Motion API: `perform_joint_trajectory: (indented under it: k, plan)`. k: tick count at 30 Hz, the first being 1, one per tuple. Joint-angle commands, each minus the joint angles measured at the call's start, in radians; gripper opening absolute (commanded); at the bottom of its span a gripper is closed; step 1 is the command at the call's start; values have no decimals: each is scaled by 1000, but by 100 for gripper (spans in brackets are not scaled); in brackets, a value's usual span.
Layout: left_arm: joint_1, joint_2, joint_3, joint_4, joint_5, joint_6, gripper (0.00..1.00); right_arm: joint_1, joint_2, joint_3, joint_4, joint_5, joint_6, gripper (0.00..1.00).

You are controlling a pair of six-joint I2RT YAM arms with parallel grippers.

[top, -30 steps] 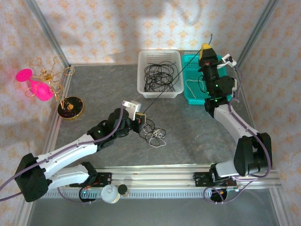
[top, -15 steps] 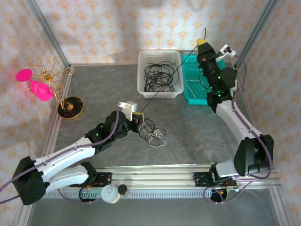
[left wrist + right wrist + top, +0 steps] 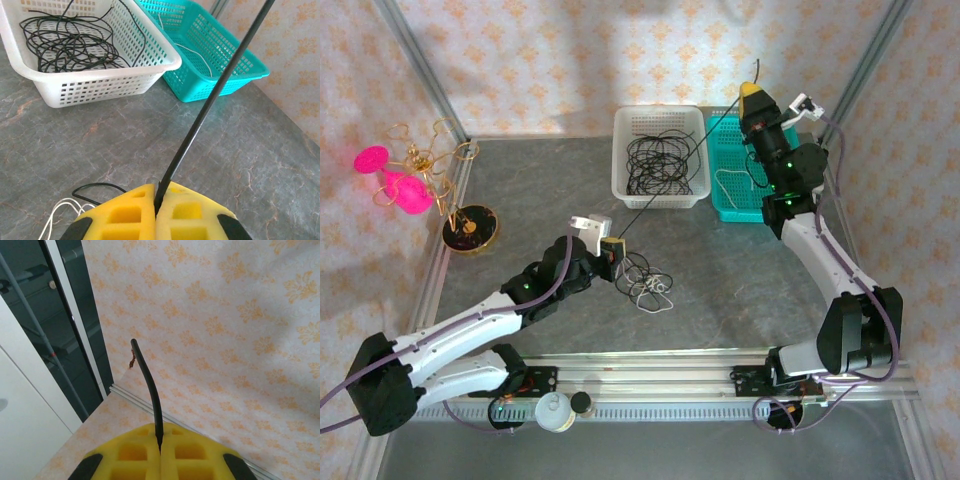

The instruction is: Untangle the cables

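Observation:
A tangle of black and white cables point(image 3: 646, 281) lies on the grey table just right of my left gripper point(image 3: 612, 248). That gripper is shut on one black cable point(image 3: 670, 194), which runs taut up and to the right over the white basket to my right gripper point(image 3: 752, 92). The right gripper is raised above the teal basket and shut on the same cable. In the left wrist view the black cable point(image 3: 215, 95) leaves my left gripper point(image 3: 156, 200) between pressed yellow pads. The right wrist view has the cable's short end point(image 3: 147, 385) poking out of my right gripper point(image 3: 160, 449).
A white basket point(image 3: 623, 190) at the back holds coiled black cables point(image 3: 658, 162). Beside it, a teal basket point(image 3: 722, 208) holds a white cable point(image 3: 732, 181). A gold wire stand with pink ornaments point(image 3: 420, 185) is at the left. Small jars point(image 3: 560, 408) sit by the near rail.
My right gripper has lifted slightly up and to the left with the cable. My left gripper has hardly moved. The cable stays taut.

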Motion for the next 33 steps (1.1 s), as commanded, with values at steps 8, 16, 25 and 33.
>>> perform_joint_trajectory:
  k: [8, 16, 25, 33]
  plan:
    - [7, -35, 113, -270, -113, 58, 0, -49, -14, 46, -102, 88, -222, 24]
    - [14, 93, 528, -421, -249, 256, 0, -50, -24, -14, -145, 83, -301, 39]
    - [16, 365, 991, -471, -307, 439, 0, -50, -82, -74, -194, 45, -370, 44]
    - [67, 551, 1267, -426, -363, 568, 0, -51, -205, -200, -296, 20, -469, 46]
